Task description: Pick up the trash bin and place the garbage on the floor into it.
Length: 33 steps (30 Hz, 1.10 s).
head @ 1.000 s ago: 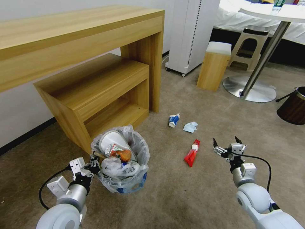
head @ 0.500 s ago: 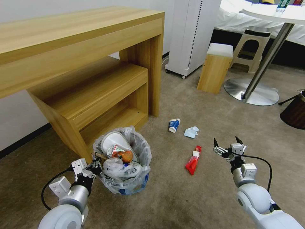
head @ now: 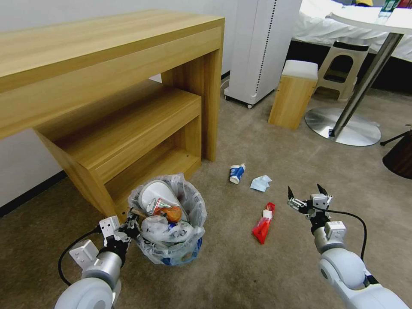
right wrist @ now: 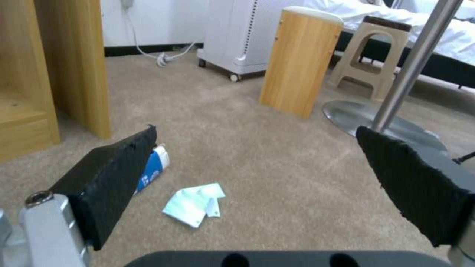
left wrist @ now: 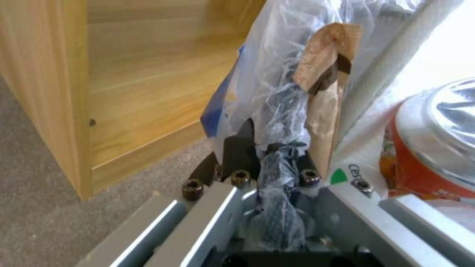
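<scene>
At the far left the left pincer [head: 128, 227] pinches the crinkled bag rim of the one trash bin [head: 169, 251]; the left wrist view shows its dark fingers [left wrist: 240, 150] clamped on bunched plastic. The bin sits on the floor [head: 240, 274] at the foot of the wooden desk [head: 107, 56] with its lower shelf [head: 128, 124]. It is heaped full: one white slipper [head: 152, 193], a crushed can [head: 156, 205] and a wooden stick [head: 136, 212] show on top.

Three pieces of garbage lie loose on the carpet to the right of the bin: one blue-white cup [head: 236, 173] on its side, one pale tissue [head: 261, 183] just at its 3 o'clock, and one red wrapper [head: 263, 224] at the tissue's 6 o'clock.

At the wrapper's 3 o'clock the right pincer [head: 305, 196] hangs spread wide above the carpet, holding nothing.

Farther off stand one white appliance [head: 257, 47], one small wooden stool [head: 292, 94], one plastic step stool [head: 343, 68] and a round table's steel base [head: 343, 131]; a dark brown bin [head: 399, 156] sits at the right edge.
</scene>
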Motion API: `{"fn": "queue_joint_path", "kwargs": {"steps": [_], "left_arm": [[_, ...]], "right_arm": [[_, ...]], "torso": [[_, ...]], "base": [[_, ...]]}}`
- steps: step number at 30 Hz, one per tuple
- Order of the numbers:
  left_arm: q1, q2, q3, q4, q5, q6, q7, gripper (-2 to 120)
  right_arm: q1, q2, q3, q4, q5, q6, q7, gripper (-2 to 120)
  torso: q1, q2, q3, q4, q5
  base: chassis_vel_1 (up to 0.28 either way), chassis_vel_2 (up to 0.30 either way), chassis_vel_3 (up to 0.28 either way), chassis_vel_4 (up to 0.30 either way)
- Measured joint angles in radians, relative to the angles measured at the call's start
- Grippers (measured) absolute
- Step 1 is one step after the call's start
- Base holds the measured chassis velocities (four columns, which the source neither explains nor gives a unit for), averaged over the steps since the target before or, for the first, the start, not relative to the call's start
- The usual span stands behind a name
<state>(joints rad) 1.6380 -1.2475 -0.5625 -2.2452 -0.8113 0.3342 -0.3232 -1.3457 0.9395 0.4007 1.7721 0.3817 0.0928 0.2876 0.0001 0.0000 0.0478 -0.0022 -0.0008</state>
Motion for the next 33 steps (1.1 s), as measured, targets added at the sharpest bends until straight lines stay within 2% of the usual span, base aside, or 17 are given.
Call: {"fn": "queue_joint_path", "kwargs": {"steps": [13,33], "left_arm": [[0.005,0.009,0.0,0.0,0.008,0.005,0.006,1],[0.006,0.094,0.013,0.001,0.006,0.042,0.053,1]], "right_arm": [[0.0,0.0,-0.002,-0.002,0.0,0.018,-0.002,100],[0.005,-0.006,-0.009,-0.004,0.015,0.022,-0.017,100]], "torso": [[0.0,0.0,0.0,0.0,0.0],[0.0,0.0,0.0,0.0,0.0]], "base": [[-0.066,0.065,0.062,-0.066],[-0.009,0.011,0.019,-0.01]]}}
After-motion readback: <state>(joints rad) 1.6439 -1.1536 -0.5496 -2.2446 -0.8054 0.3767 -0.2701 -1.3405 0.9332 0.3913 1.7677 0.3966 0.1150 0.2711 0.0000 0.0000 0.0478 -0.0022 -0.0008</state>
